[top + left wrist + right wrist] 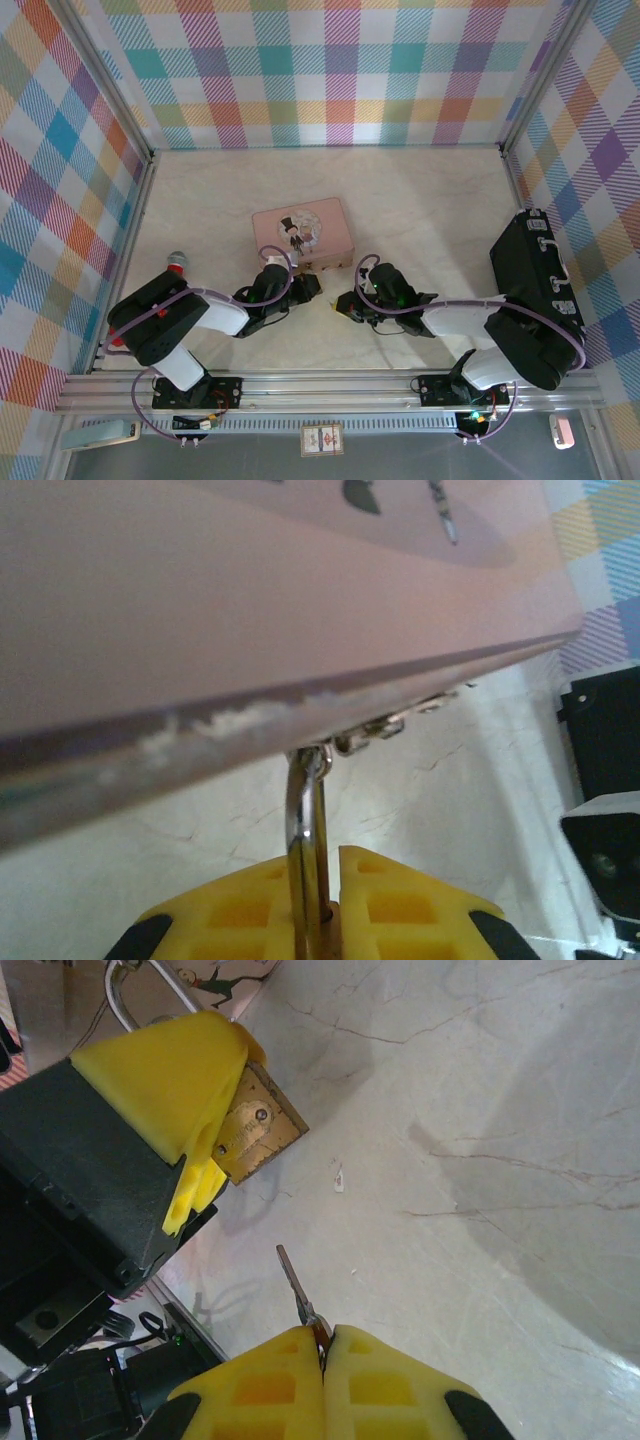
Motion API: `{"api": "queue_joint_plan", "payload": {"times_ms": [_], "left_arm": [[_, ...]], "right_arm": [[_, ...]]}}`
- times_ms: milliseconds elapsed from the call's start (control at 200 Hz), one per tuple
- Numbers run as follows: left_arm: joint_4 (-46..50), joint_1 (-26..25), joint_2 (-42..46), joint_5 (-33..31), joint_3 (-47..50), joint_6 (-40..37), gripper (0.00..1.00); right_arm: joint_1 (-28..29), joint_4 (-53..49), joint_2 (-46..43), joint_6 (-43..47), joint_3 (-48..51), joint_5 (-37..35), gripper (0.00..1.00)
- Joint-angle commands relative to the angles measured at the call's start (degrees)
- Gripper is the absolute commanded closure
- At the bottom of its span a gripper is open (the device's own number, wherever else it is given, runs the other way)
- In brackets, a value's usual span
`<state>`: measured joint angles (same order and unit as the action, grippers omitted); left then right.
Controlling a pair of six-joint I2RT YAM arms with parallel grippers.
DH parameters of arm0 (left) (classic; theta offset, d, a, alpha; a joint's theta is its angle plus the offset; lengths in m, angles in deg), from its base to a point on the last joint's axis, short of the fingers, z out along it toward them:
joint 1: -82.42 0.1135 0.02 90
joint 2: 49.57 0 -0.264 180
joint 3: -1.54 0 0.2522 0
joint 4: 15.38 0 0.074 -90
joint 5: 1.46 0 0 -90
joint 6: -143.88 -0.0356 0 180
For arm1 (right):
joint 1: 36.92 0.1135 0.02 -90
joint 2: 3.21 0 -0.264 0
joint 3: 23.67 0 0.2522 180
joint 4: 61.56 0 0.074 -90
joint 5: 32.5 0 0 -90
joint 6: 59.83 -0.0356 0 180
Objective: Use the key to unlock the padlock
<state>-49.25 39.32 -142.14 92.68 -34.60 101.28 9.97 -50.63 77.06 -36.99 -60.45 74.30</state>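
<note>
Nearest, the right tool [325, 1338] is clenched on the bow of the key [293, 1278]. The blade points out over the worktop [480, 1110], near the lock but not touching it. Beyond, the left tool [200, 1150] grasps the padlock [258, 1132] by its body, with a brass face turned toward the key. Farthest, the shackle [303, 820] hangs from the pink case [250, 580]. The blade likely needs lining up with the keyway, then easing in straight while the left grip holds firm.

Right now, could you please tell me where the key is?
In the right wrist view, the key sticks out of the right gripper, low and central, pointing toward the padlock held in the left gripper.
</note>
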Motion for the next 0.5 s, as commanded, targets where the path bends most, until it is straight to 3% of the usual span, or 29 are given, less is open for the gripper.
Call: {"api": "queue_joint_plan", "payload": {"times_ms": [0,245,495], "left_arm": [[-11.0,0.2,-3.3,1.1,-1.3,5.5,1.0],[-19.8,0.4,-9.3,2.7,-0.8,9.3,1.0],[-24.0,0.8,-13.2,3.9,-1.3,12.1,1.0]], "right_arm": [[0.4,4.1,0.8,-2.2,-0.7,0.2,1.0],[-0.3,5.7,2.7,-2.6,-0.6,-0.6,1.0],[-5.0,11.0,4.2,-3.3,0.5,2.5,1.0]]}}
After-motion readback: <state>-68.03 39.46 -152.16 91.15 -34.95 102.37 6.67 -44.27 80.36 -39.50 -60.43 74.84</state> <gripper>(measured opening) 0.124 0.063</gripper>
